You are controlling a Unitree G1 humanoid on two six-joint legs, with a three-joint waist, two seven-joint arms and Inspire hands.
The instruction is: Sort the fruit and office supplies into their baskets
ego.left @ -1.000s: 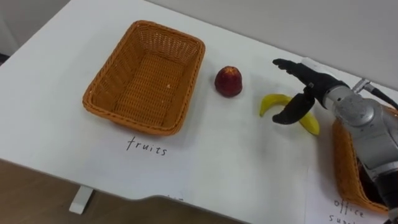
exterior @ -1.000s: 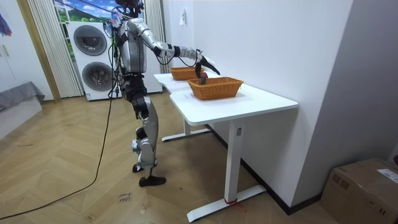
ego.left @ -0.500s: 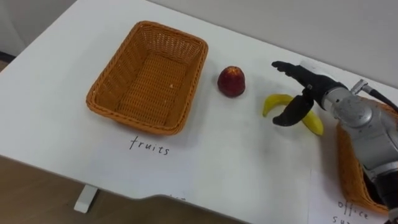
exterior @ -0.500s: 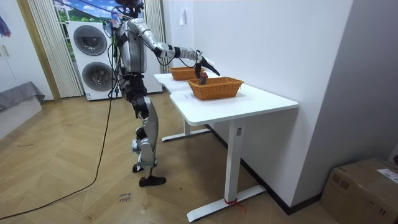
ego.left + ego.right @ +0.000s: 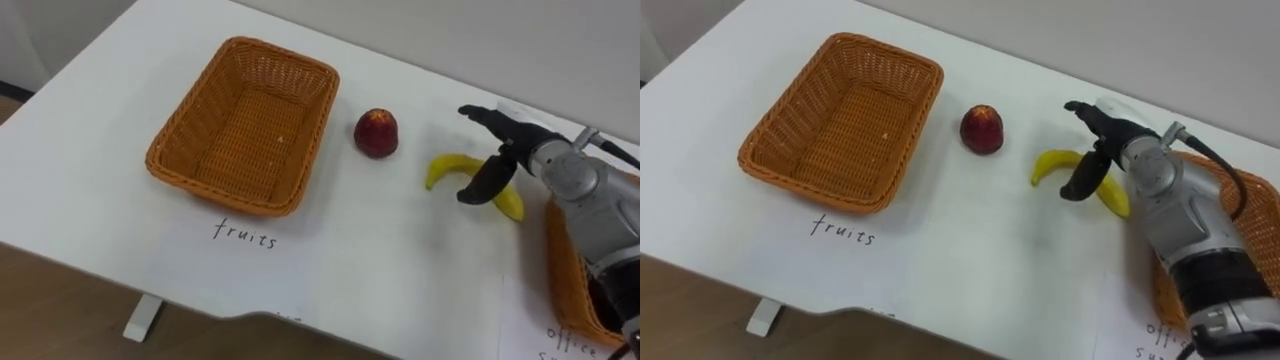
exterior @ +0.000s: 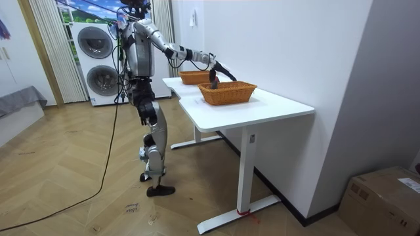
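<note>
In the left eye view the right hand [image 5: 508, 150] hangs over the banana [image 5: 447, 164], fingers stretched toward ten o'clock and thumb hooked down across the fruit's middle. It grips nothing, and I cannot tell whether the thumb touches the peel. The banana lies on the white worktop [image 5: 400, 260], with the apple [image 5: 376, 132] near it at ten o'clock and the empty fruit basket [image 5: 240, 130] at nine o'clock from the apple. The likeliest slip is the curved fruit pivoting or skidding away if the thumb pushes before the fingers come down behind it. A pinch near one end would probably let the other end sag and twist loose. The office basket [image 5: 558, 265] sits at five o'clock from the hand, right under the forearm, so a low swing could drag its rim. It is also the nearest basket, so the banana could land in the wrong one. In the room view the robot stands at the worktop's [image 6: 262, 108] edge with that arm stretched far out over it. The carry to the far basket looks long, and the hold may weaken on the way. In the right eye view the apple [image 5: 981, 128] lies between the banana [image 5: 1052, 158] and the fruit basket [image 5: 840, 120]. A low pass toward nine o'clock could knock it rolling, so the right hand [image 5: 1110, 145] needs height first.
</note>
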